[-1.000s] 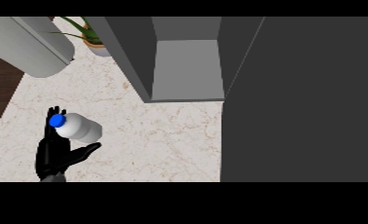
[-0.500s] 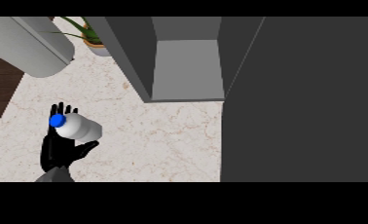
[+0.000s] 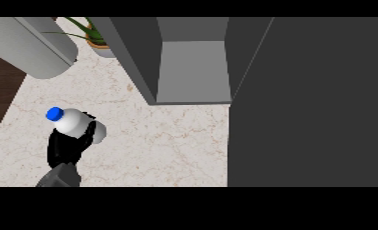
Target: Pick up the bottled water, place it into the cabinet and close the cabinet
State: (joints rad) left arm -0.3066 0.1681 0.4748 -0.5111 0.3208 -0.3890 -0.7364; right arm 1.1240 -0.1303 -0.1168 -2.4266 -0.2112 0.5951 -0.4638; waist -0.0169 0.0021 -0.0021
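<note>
The bottled water is showing as a white bottle with a blue cap, tilting so that the cap is pointing toward the far left, and it is sitting over the pale marbled counter at the near left. The left hand is curling around its lower part from the near side. The cabinet is standing open at the far middle, its grey interior showing, well apart from the bottle to the right.
</note>
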